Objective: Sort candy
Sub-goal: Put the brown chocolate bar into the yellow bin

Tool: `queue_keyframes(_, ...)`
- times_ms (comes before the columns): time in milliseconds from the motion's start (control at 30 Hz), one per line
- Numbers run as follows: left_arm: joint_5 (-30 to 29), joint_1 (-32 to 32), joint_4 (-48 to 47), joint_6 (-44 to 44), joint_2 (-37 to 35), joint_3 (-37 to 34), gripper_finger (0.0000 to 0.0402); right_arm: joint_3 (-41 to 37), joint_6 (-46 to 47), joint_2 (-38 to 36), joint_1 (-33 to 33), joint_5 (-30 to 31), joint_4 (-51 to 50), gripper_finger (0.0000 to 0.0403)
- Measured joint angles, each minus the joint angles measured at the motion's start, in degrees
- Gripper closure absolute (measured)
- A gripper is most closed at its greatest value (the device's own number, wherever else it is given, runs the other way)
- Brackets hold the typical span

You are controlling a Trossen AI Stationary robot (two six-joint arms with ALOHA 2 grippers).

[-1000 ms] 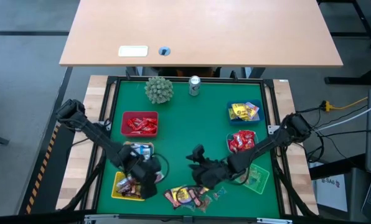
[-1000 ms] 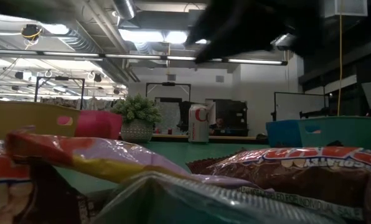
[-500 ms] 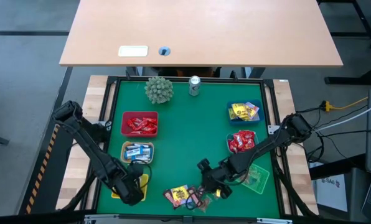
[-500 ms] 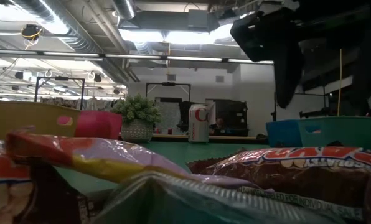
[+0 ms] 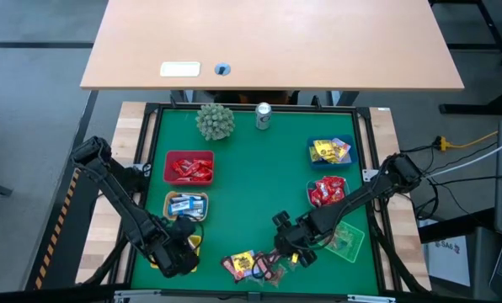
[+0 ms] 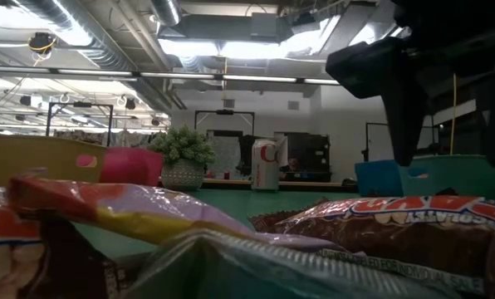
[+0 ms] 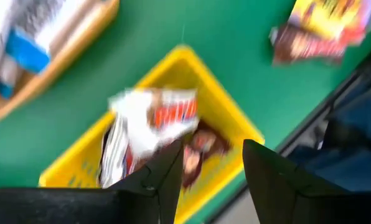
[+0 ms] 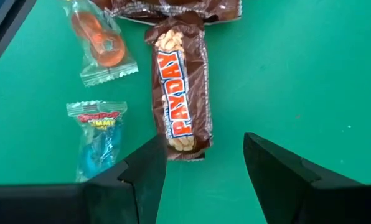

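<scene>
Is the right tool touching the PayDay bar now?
Apart. In the right wrist view the open right tool hangs over the PayDay bar, with green mat visible between its fingers and the wrapper.

A brown PayDay bar (image 8: 179, 93) with white and red letters lay on the green table (image 8: 297, 74), beside an orange sweet (image 8: 104, 40) and a blue one (image 8: 98, 140).
</scene>
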Motion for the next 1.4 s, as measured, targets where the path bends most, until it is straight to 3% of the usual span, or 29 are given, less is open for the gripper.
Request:
queue_keyframes(167,-9.0,0.0,1.3,0.0,0.0,0.0,0.0249,-0.6,0.2,0.0,0.0,-1.5,0.7,0.0192)
queue_keyframes(333,-13.9,0.0,2.6,0.0,0.0,0.0,0.0249,-3.6,0.2,0.0,0.5,-2.9,3.6,0.0192)
queue_keyframes(667,-14.7,0.0,2.8,0.1,0.0,0.0,0.0249,-9.4,-0.3,0.0,2.0,2.2,14.7,0.0192)
queue_keyframes(867,-17.8,0.0,3.6,0.1,0.0,0.0,0.0249,-11.2,-0.3,0.0,1.8,5.6,15.2,0.0192)
queue_keyframes(1033,-20.7,0.0,3.8,0.2,0.0,0.0,0.0249,-12.0,-0.5,0.2,1.8,5.7,16.1,0.0192)
queue_keyframes(1400,-21.3,0.0,4.5,1.3,0.0,0.0,0.0249,-12.0,-3.9,1.4,1.8,5.6,19.0,0.0192)
